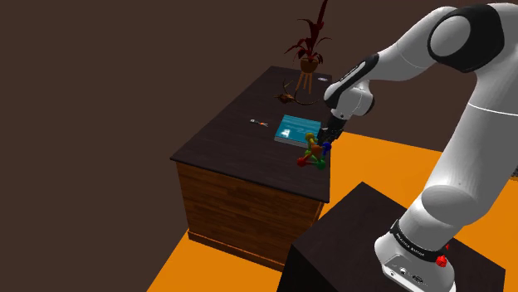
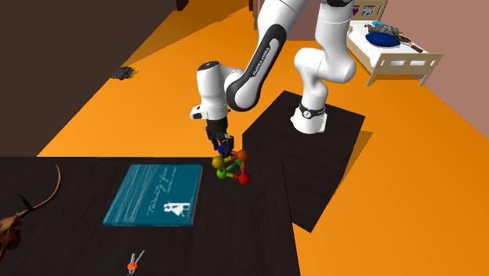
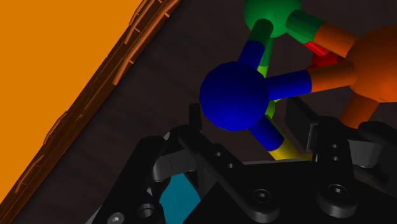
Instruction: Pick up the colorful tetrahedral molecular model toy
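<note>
The colorful molecular model toy (image 1: 314,154) (image 2: 230,166) sits on the dark wooden table (image 1: 232,133) (image 2: 235,235), close to the edge nearest the stand (image 1: 349,240). Its blue ball (image 3: 233,95) is uppermost, joined by coloured struts to green, orange and yellow balls. The black gripper (image 1: 326,137) (image 2: 222,146) (image 3: 248,118) is lowered right over the toy. In the wrist view its fingers (image 3: 194,124) stand well apart on either side of the blue ball, clasping nothing. A teal book (image 1: 297,130) (image 2: 155,194) lies flat just beside the toy. Farther along the table are a small orange-tipped tool (image 1: 258,123) (image 2: 135,263) and a potted plant (image 1: 311,46).
</note>
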You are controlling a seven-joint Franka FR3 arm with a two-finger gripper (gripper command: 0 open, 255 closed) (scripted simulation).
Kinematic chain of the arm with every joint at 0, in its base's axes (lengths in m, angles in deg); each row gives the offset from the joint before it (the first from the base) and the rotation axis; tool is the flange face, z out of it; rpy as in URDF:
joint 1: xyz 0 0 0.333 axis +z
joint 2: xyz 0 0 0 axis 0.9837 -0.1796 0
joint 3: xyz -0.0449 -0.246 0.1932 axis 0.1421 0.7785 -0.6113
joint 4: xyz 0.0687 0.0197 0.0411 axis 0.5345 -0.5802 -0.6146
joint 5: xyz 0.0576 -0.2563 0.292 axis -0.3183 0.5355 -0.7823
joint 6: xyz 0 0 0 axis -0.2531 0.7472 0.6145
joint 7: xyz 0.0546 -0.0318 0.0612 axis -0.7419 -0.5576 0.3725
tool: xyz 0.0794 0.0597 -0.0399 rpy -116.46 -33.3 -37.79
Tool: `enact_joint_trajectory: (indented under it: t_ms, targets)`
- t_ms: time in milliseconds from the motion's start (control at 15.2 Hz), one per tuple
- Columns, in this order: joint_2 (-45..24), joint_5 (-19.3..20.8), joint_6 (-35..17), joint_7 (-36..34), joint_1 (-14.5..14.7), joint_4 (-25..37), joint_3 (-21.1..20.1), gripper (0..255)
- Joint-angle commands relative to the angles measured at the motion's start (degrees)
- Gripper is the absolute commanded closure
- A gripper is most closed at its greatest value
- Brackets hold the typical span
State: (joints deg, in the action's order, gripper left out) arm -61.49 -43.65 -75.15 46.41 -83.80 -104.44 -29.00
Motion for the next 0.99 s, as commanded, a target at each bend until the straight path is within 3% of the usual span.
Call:
enact_joint_trajectory:
  t_ms: [0,924]
  targets:
    - [1.17,1.33,1.06,-1.11,0.20,0.12,0.38,255]
    - [9.06,9.31,8.95,-7.94,0.62,1.75,1.67,255]
